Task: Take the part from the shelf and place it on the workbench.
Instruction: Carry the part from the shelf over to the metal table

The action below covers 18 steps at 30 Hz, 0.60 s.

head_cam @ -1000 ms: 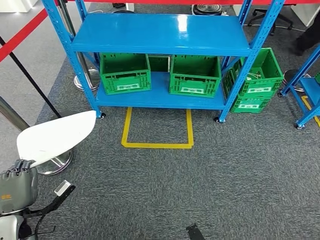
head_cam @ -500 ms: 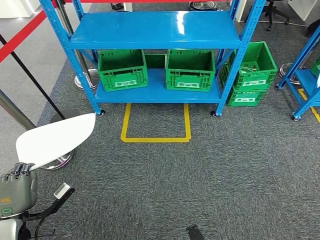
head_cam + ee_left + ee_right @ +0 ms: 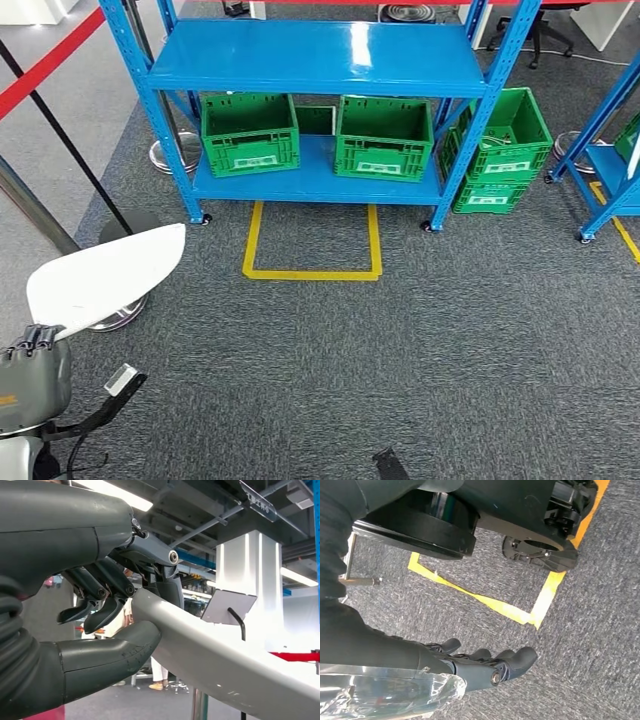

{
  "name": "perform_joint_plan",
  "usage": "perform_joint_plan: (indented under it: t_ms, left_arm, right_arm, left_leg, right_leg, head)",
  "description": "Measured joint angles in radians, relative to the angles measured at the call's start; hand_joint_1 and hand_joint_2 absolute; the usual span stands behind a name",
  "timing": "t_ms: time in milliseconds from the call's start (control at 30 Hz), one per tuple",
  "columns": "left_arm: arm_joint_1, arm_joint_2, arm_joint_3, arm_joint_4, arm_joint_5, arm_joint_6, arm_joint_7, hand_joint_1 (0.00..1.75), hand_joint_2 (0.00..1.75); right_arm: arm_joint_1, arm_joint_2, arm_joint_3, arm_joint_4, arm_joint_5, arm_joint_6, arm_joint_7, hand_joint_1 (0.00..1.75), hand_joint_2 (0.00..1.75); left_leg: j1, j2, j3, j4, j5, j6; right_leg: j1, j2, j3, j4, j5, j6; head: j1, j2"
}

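The part (image 3: 106, 275) is a long, flat white blade-like piece, low on the left of the head view, over the carpet. My left hand (image 3: 34, 375) holds it by its near end. In the left wrist view the thumb and dark fingers of that hand (image 3: 105, 605) wrap around the pale part (image 3: 226, 665), which stretches away from the palm. My right hand (image 3: 486, 662) hangs above the grey carpet with its fingers loosely extended and nothing in them.
A blue shelf (image 3: 317, 60) stands ahead, with green crates (image 3: 250, 132) (image 3: 383, 135) on its lower board and stacked crates (image 3: 502, 150) beside it. Yellow tape (image 3: 311, 272) marks a box on the floor. A red barrier belt (image 3: 45, 65) and stanchion bases (image 3: 113, 318) stand left; another blue rack (image 3: 611, 170) right.
The whole picture has shifted, so the camera has moved; the shelf now lies a little higher in view. My left hand still holds the white part.
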Motion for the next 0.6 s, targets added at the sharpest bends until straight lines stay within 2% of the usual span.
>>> perform_joint_plan:
  t_ms: [100,133,167,200,300,333,367,400,467,500,533,567,600]
  left_arm:
    - [0.000,-0.001,0.001,0.000,0.000,0.000,-0.001,1.75,1.75]
    - [0.000,-0.002,0.001,0.000,0.000,0.000,-0.001,1.75,1.75]
    - [0.000,-0.002,0.002,-0.001,0.000,0.000,-0.001,1.75,1.75]
    - [-0.001,-0.002,0.002,-0.001,0.000,0.000,-0.001,1.75,1.75]
    - [0.000,-0.004,0.002,-0.002,0.000,0.000,-0.001,1.75,1.75]
    - [0.001,-0.004,0.002,-0.002,0.000,0.000,-0.001,1.75,1.75]
    - [0.001,-0.004,0.002,-0.002,0.000,0.000,-0.001,1.75,1.75]
    - [0.001,-0.005,0.001,-0.002,0.000,0.000,-0.001,1.75,1.75]
    - [0.000,-0.005,0.002,-0.002,0.000,0.000,-0.001,1.75,1.75]
    - [0.000,-0.005,0.002,-0.002,0.000,0.000,-0.001,1.75,1.75]
    - [-0.001,-0.005,0.002,-0.002,0.000,0.000,-0.001,1.75,1.75]
    - [-0.001,-0.005,0.003,-0.002,0.000,0.000,0.000,1.75,1.75]
    - [0.000,-0.004,0.003,-0.002,0.000,0.000,0.000,1.75,1.75]
  right_arm:
    - [0.000,0.001,0.000,0.000,0.011,-0.006,0.008,0.00,1.75]
    - [0.000,0.002,0.000,0.000,0.014,-0.008,0.010,0.00,1.75]
    - [0.000,0.002,0.000,0.000,0.018,-0.009,0.011,0.00,1.75]
    - [-0.001,0.002,0.000,0.000,0.020,-0.009,0.012,0.00,1.75]
    - [-0.001,0.002,0.000,0.000,0.027,-0.011,0.016,0.00,1.75]
    - [-0.001,0.002,0.000,0.000,0.029,-0.012,0.016,0.00,1.75]
    - [-0.001,0.002,0.000,0.000,0.031,-0.013,0.018,0.00,1.75]
    - [-0.001,0.002,0.000,0.000,0.032,-0.013,0.019,0.00,1.75]
    - [-0.001,0.002,0.000,0.000,0.032,-0.013,0.021,0.00,1.75]
    - [-0.001,0.003,0.000,0.000,0.032,-0.013,0.021,0.00,1.75]
    - [-0.002,0.003,0.000,0.000,0.032,-0.013,0.021,0.00,1.75]
    - [-0.002,0.004,0.000,0.000,0.031,-0.013,0.021,0.00,1.75]
    - [-0.001,0.004,0.000,0.000,0.031,-0.012,0.021,0.00,1.75]
  left_leg:
    - [-0.003,0.000,-0.005,-0.001,0.005,0.013]
    - [-0.001,-0.001,-0.003,-0.007,0.010,0.018]
    - [0.003,-0.001,-0.001,-0.016,0.017,0.023]
    - [0.007,-0.002,0.000,-0.023,0.022,0.025]
    - [0.011,-0.010,-0.008,-0.025,0.029,0.022]
    - [0.013,-0.015,-0.011,-0.024,0.032,0.018]
    - [0.017,-0.023,-0.014,-0.022,0.034,0.013]
    - [0.022,-0.033,-0.018,-0.019,0.035,0.007]
    - [0.032,-0.054,-0.028,-0.005,0.035,-0.012]
    - [0.034,-0.063,-0.035,0.004,0.035,-0.021]
    - [0.035,-0.071,-0.042,0.010,0.036,-0.029]
    - [0.035,-0.078,-0.048,0.013,0.040,-0.035]
    - [0.037,-0.085,-0.052,0.013,0.045,-0.040]
  right_leg:
    - [-0.004,-0.001,-0.001,-0.007,0.008,0.014]
    - [-0.005,0.000,-0.004,-0.005,0.007,0.019]
    - [-0.004,0.000,-0.013,0.011,-0.007,0.022]
    - [-0.004,0.000,-0.030,0.048,-0.034,0.024]
    - [-0.012,0.001,-0.111,0.248,-0.144,0.032]
    - [-0.015,0.001,-0.123,0.288,-0.158,0.035]
    - [-0.018,0.001,-0.114,0.287,-0.152,0.038]
    - [-0.023,0.004,-0.084,0.243,-0.129,0.043]
    - [-0.032,0.031,-0.001,0.105,-0.085,0.053]
    - [-0.035,0.045,0.028,0.057,-0.075,0.052]
    - [-0.035,0.054,0.041,0.036,-0.075,0.047]
    - [-0.032,0.055,0.040,0.039,-0.079,0.037]
    - [-0.031,0.044,0.037,0.044,-0.076,0.025]
  head:
    - [-0.001,0.000]
    - [-0.001,0.000]
    - [0.000,0.000]
    - [0.002,0.000]
    - [0.003,0.000]
    - [0.003,0.000]
    - [0.003,0.000]
    - [0.003,0.000]
    - [0.004,0.000]
    - [0.005,0.000]
    - [0.005,0.000]
    - [0.005,0.000]
    - [0.005,0.000]
